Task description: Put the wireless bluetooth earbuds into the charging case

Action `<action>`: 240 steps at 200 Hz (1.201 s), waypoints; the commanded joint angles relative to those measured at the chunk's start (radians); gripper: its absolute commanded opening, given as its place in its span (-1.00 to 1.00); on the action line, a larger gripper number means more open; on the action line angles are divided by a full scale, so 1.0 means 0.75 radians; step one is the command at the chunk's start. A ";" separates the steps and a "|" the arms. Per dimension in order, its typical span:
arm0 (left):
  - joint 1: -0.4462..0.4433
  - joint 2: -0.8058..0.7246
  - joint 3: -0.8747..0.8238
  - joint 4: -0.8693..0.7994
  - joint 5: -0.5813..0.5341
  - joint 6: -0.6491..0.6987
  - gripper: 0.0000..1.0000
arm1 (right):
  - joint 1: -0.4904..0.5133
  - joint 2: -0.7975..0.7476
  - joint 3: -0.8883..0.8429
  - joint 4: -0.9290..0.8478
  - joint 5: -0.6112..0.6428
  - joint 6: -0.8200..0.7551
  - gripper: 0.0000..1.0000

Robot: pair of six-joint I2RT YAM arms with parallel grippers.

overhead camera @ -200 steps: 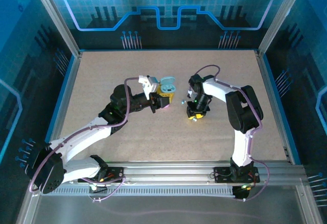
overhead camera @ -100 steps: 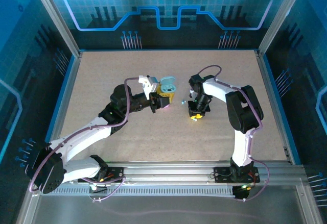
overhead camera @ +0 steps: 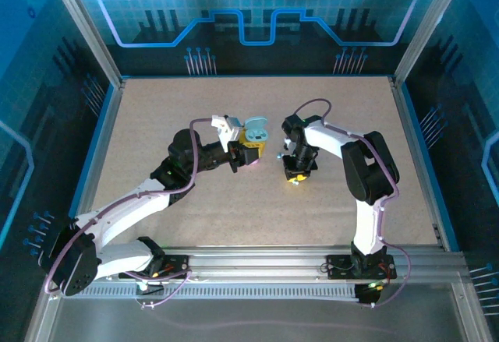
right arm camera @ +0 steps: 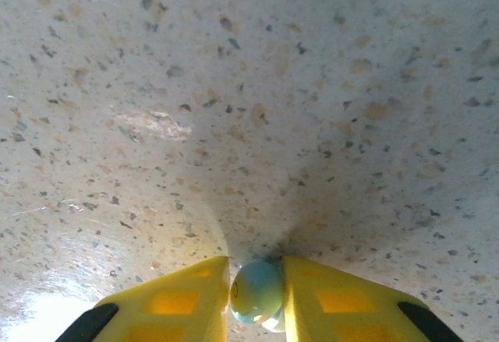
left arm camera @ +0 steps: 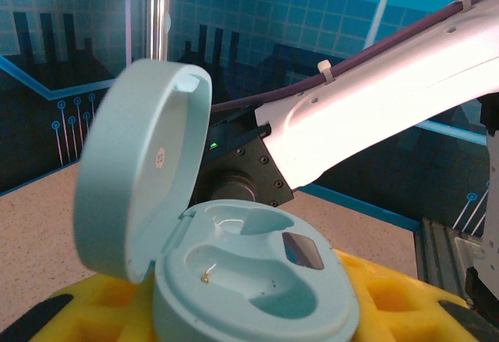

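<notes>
The charging case (left arm camera: pixel 257 280) is a pale teal pebble. Its lid (left arm camera: pixel 140 163) stands open and both moulded wells are bare. My left gripper (left arm camera: pixel 249 319) is shut on its base, with yellow fingers (left arm camera: pixel 405 295) on either side. From above, the case (overhead camera: pixel 254 130) is held just over the table's middle by the left gripper (overhead camera: pixel 251 147). My right gripper (overhead camera: pixel 295 174) points straight down at the table, a short way right of the case. Its yellow fingers (right arm camera: pixel 335 295) are pinched on a tiny teal earbud (right arm camera: pixel 257 289) resting at the speckled surface.
The right arm's white link (left arm camera: pixel 382 100) crosses close behind the open case. Speckled beige tabletop (overhead camera: pixel 195 108) lies all around, bounded by blue edging and a metal frame (overhead camera: pixel 86 38). A tiny pale speck (overhead camera: pixel 278 154) sits on the table between the grippers.
My right gripper has stayed in place and its fingers have narrowed onto the earbud. The left arm and the case have not moved.
</notes>
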 commanded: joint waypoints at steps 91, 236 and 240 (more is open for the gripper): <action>-0.007 0.017 0.006 0.046 0.007 -0.004 -0.40 | 0.009 0.030 0.035 -0.006 -0.002 0.014 -0.47; -0.008 0.028 0.013 0.042 0.007 -0.009 -0.40 | 0.009 0.070 0.058 -0.038 -0.017 -0.054 -0.49; -0.007 0.026 0.013 0.040 0.006 -0.008 -0.40 | 0.009 0.072 0.059 -0.040 -0.017 -0.055 -0.50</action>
